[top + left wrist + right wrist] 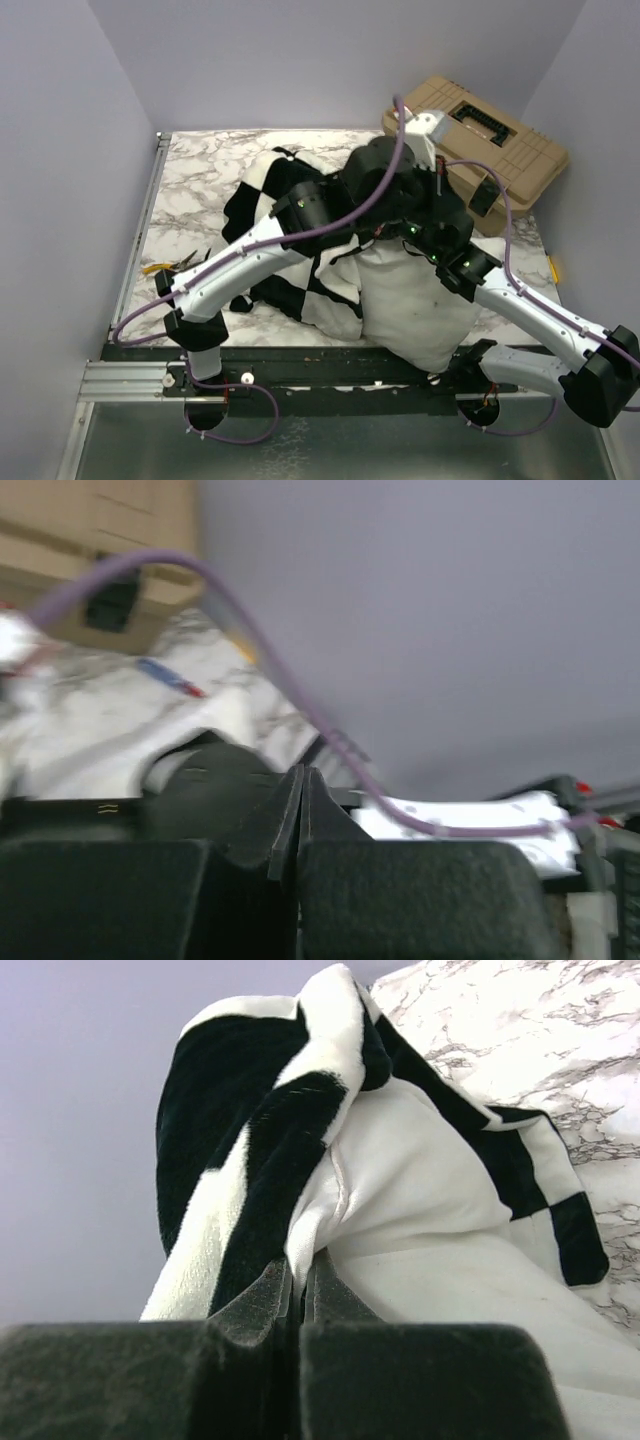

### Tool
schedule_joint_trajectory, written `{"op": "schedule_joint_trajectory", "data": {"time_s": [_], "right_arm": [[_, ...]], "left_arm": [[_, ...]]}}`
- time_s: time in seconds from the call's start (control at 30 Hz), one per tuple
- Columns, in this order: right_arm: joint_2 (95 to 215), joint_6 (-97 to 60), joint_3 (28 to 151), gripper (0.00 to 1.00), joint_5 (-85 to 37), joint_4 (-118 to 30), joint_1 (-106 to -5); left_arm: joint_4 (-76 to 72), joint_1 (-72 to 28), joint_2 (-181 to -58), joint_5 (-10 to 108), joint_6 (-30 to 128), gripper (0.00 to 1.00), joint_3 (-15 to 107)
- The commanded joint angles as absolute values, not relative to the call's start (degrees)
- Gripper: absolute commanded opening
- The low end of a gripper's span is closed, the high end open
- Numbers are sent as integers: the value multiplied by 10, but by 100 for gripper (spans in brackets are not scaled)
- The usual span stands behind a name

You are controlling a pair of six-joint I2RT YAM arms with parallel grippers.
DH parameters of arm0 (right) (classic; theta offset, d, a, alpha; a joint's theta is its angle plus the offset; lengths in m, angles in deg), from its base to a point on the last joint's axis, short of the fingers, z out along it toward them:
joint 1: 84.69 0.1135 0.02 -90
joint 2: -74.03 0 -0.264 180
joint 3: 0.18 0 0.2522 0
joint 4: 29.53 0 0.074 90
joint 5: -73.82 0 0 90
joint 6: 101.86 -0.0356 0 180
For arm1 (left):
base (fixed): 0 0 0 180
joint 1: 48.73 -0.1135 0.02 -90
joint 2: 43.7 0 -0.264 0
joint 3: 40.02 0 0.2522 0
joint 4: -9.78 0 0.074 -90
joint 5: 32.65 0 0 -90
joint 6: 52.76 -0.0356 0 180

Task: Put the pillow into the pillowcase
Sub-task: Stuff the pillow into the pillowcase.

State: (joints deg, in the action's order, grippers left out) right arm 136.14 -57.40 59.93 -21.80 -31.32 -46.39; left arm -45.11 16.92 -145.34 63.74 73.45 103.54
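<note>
The white pillow (415, 305) lies at the near middle of the marble table (195, 170), its near end over the front edge. The black-and-white checked pillowcase (265, 205) is bunched over its far left end. In the right wrist view the pillowcase (250, 1130) hoods the pillow (430, 1200). My right gripper (300, 1270) is shut on a fold of the pillow's smooth white fabric at a seam. My left gripper (298, 785) is shut with nothing between its fingers, raised above the pile and facing the wall. The left arm (300, 205) crosses over the pillowcase.
A tan toolbox (485, 140) stands at the back right, close behind both wrists. Yellow-handled pliers (165, 266) lie near the table's left edge. A small yellow object (552, 268) sits at the right edge. Purple walls close in on three sides.
</note>
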Motion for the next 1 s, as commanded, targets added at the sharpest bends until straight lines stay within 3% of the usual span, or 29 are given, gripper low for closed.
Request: {"op": "schedule_joint_trajectory", "data": {"time_s": [0.0, 0.1, 0.27, 0.4, 0.6, 0.77, 0.97], "right_arm": [[1341, -621, 589, 0, -170, -235, -458], [1339, -619, 593, 0, -171, -255, -458], [1330, -628, 573, 0, -187, -250, -458], [1324, -629, 561, 0, -201, -251, -458], [1317, -613, 564, 0, -203, -272, -458], [1322, -601, 579, 0, -206, -287, -458], [1332, -587, 601, 0, -215, -301, -458]], "left_arm": [[-408, 235, -1495, 542, 759, 0, 1087], [-426, 234, -1449, 664, 724, 3, 1040], [-441, 227, -1315, 952, 686, 58, 893], [-488, 197, -1240, 1082, 697, 79, 815], [-577, 99, -1239, 990, 726, 85, 789], [-595, 85, -1299, 904, 712, 89, 817], [-638, 84, -1389, 901, 682, 94, 869]]}}
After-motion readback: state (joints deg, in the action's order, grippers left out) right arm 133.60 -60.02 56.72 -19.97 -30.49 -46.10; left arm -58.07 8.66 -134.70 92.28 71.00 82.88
